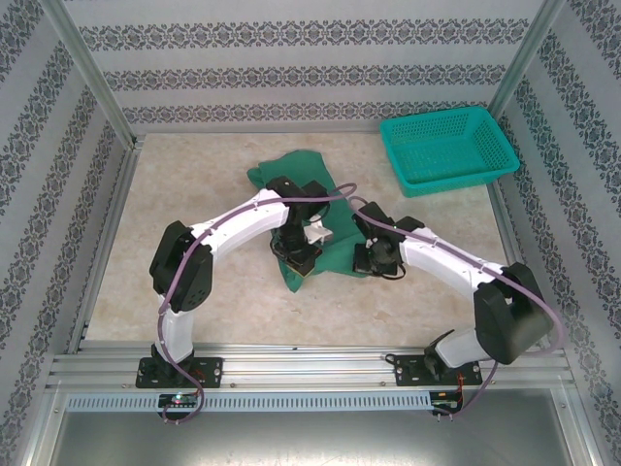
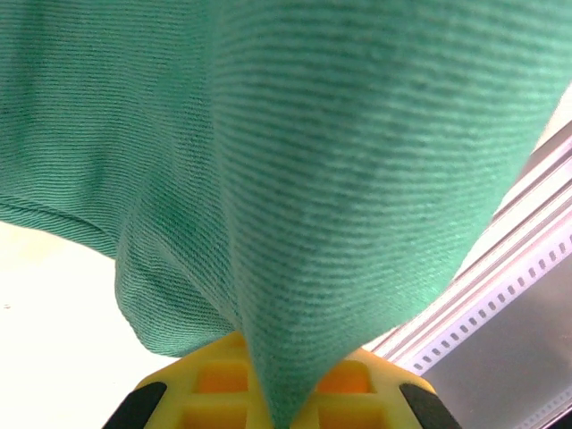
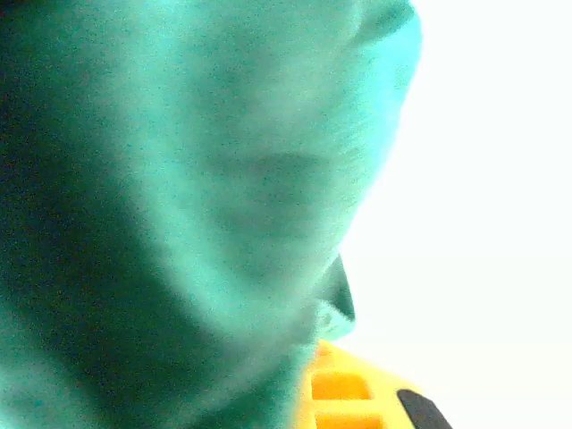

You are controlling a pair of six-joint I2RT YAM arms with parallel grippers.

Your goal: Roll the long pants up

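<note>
Evidently soft, light and floppy, the long pants [image 1: 301,165] bunch between the left jaws, closed on a fold, and between the right jaws, also closed on the cloth; a thick fold should hold best.

long pants [image 1: 301,163] on table [image 1: 194,194] centre; basket [image 1: 448,150] on table behind-right, well apart
</note>
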